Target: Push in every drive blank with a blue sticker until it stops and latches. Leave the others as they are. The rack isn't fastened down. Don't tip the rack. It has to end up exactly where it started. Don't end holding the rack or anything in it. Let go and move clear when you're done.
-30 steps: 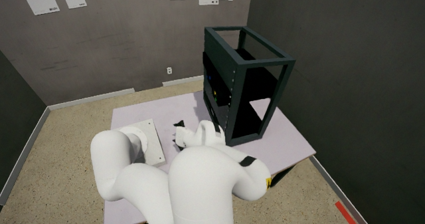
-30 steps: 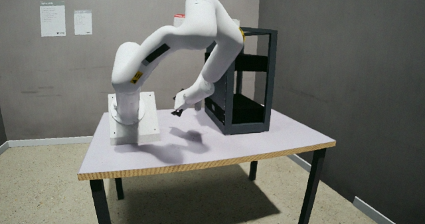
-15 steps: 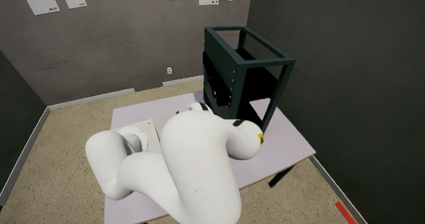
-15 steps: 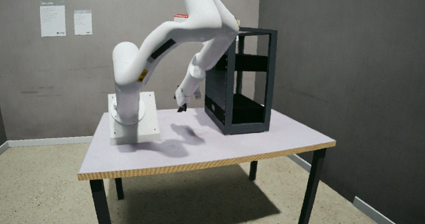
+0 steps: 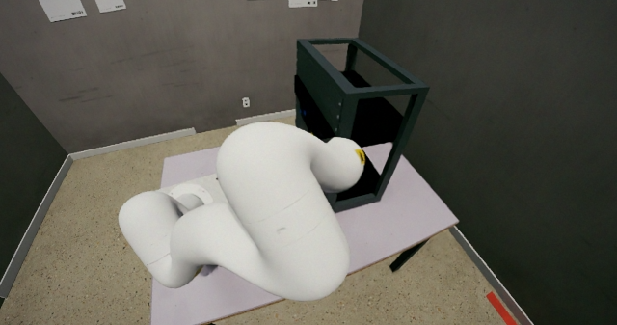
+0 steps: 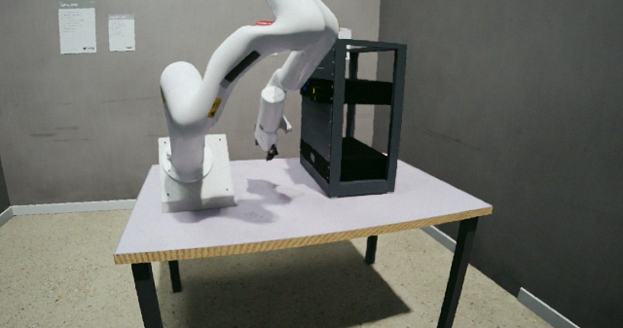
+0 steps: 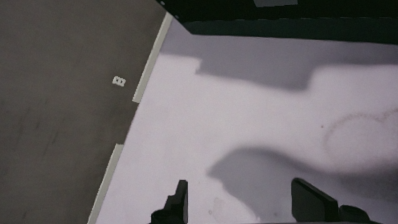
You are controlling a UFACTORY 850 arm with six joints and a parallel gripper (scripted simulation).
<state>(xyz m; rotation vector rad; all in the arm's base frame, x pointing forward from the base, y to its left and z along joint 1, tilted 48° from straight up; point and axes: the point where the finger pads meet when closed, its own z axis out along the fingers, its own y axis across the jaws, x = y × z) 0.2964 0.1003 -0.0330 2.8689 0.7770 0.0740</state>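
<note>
With jaws spread and empty, the gripper [image 6: 271, 154] should rise beside the rack [image 6: 337, 124], then press blue-stickered blanks squarely and gently.

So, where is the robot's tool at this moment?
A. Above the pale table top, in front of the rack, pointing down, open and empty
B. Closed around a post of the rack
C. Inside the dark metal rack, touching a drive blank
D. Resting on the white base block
A: in the exterior view the tool hangs open over the pale lilac table top, apart from the dark metal rack, with nothing between its fingers.
</note>
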